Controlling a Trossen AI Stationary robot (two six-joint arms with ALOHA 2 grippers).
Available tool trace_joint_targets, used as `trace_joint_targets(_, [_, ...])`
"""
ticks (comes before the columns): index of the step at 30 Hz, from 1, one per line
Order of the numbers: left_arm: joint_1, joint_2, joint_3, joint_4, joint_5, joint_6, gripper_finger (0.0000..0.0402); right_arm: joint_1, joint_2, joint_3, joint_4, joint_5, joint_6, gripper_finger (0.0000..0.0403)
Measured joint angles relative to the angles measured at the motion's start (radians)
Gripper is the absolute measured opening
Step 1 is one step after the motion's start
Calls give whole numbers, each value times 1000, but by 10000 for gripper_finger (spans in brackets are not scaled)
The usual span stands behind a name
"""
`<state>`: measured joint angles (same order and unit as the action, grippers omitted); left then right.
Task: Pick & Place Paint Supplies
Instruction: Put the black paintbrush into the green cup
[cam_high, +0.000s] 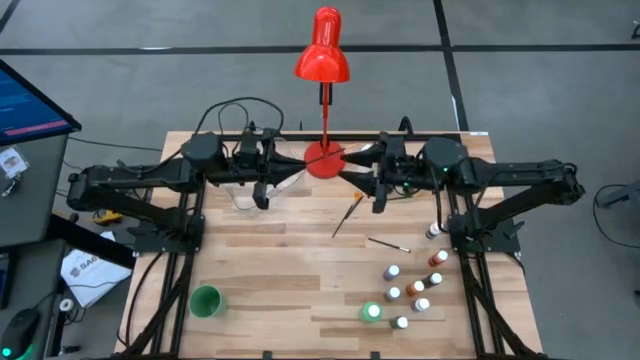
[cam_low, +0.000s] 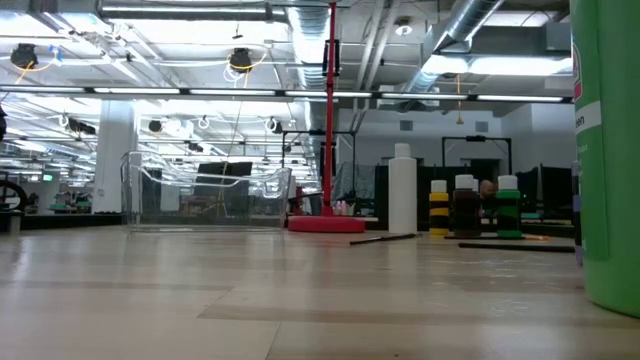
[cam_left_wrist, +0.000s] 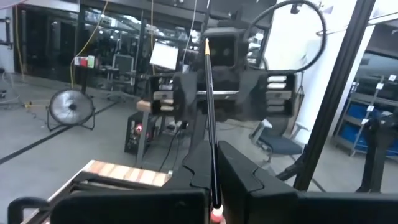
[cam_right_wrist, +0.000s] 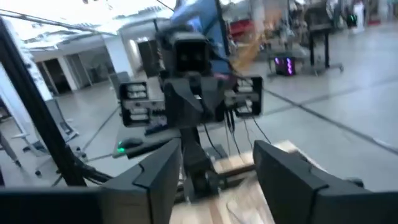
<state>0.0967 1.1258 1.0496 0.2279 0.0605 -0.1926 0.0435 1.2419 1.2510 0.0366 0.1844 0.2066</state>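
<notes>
Gripping a thin dark-handled paint brush (cam_left_wrist: 210, 124), the left gripper (cam_left_wrist: 214, 180) has its fingers closed on the shaft, brush standing up between them in the left wrist view. In the high view the left gripper (cam_high: 262, 190) sits at the back of the light wooden slatted table (cam_high: 270, 270), near the round red base of the tall red desk lamp (cam_high: 323, 100). Right gripper (cam_right_wrist: 214, 171) faces it from the lamp's other side, fingers spread apart, nothing between them. Two more thin brushes (cam_high: 347, 215) lie on the table mid-right. Tiny white-capped paint bottles (cam_high: 415, 285) cluster front-right, near the right arm's frame. Green round cup (cam_high: 205, 301) sits front-left. Clear plastic bin (cam_low: 205, 190) shows at the back in the low view.
</notes>
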Motion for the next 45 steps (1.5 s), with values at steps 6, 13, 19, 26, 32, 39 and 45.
trace_joint_targets(6, [0,-23,2,30,-9,1,0,-11,7,0,139,1,-54,225])
trace_joint_targets(13, [0,-10,2,33,-9,1,0,-36,7,0,206,-3,-60,224])
trace_joint_targets(19, [0,-5,2,45,-8,1,0,-48,7,0,225,-13,-60,224])
trace_joint_targets(26, [0,-4,2,45,-8,1,0,-55,7,0,259,-30,-74,223])
trace_joint_targets(32, [0,-4,2,46,-8,1,0,-60,7,0,273,-30,-86,223])
trace_joint_targets(39, [0,1,2,48,-8,1,0,-60,7,0,289,-31,-87,194])
trace_joint_targets(45, [0,2,2,51,-8,1,1,-60,7,0,285,-34,-105,152])
